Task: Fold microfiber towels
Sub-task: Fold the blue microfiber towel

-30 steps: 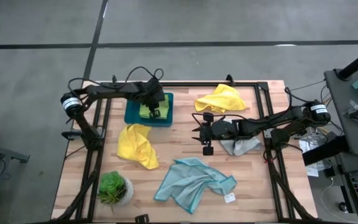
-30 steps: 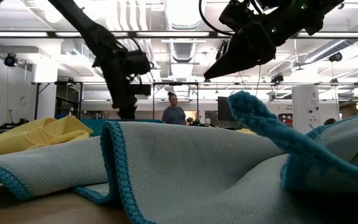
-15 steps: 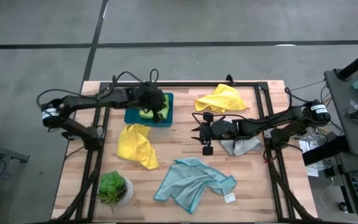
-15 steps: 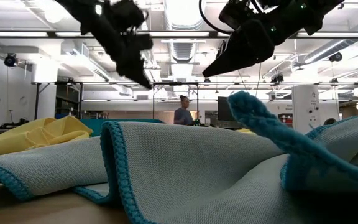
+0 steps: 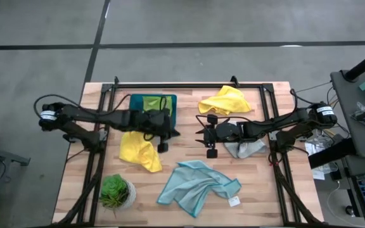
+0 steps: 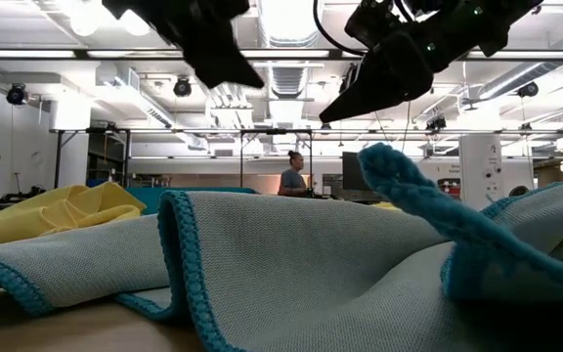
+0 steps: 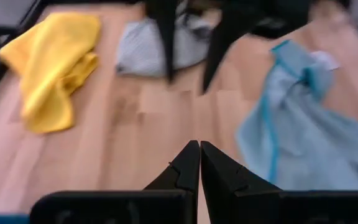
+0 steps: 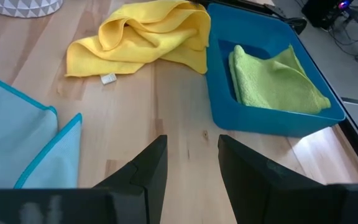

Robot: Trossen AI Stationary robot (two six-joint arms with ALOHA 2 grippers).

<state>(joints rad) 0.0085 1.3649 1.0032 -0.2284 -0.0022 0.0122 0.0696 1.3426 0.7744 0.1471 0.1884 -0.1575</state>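
Wooden slatted tabletop (image 5: 189,155) on a dark frame, grey concrete floor around it, open workshop hall behind. Item one, lime green towel (image 8: 277,79): folded, lying inside the teal tray (image 8: 263,121) at the far left of the tabletop; counts as done. Item two, yellow towel (image 5: 139,147): crumpled, just in front of the tray, unfolded. Item three, second yellow towel (image 5: 225,101): crumpled near the far edge, right of centre. Item four, pale grey towel (image 5: 244,149): bunched, partly under the right arm. Item five, light blue towel (image 5: 197,184): spread loosely with a turned-over corner, near the front edge. Left gripper (image 5: 163,135): above the tabletop between the tray and the near yellow towel, jaws pressed together, holding nothing. Right gripper (image 5: 209,136): mid-tabletop, just beside the grey towel, jaws about half apart, empty. Potted plant (image 5: 115,190): front left corner, clear of the work. Handling note, as a judgement: the next cloth is probably the near yellow one; the left jaws need to part before descending, take a single outer corner rather than the bunched middle, and drag it flat on bare wood before any fold, keeping off the tray wall.
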